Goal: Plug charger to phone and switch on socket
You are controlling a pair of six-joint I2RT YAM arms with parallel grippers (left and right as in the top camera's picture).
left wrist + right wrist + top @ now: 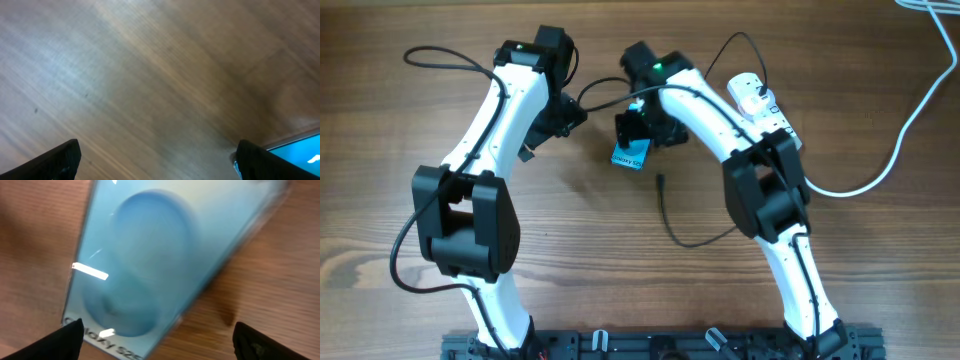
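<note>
The phone [631,155], with a cyan screen and text along one short edge, lies flat on the wooden table at centre. My right gripper [640,128] hovers just above its far end, open and empty. In the right wrist view the phone [150,255] fills the frame between the spread fingers [157,340]. My left gripper [567,113] is open and empty to the left of the phone. In the left wrist view its fingers [155,160] frame bare wood, with a corner of the phone [300,150] at lower right. The charger tip [660,182] lies right of and nearer than the phone. The socket [760,100] lies at the back right.
The black charger cable [692,240] curves from its tip toward the front and runs under my right arm. The socket's thick white cord [880,180] loops along the right side of the table. The left arm's black wiring [450,55] arches at the back left.
</note>
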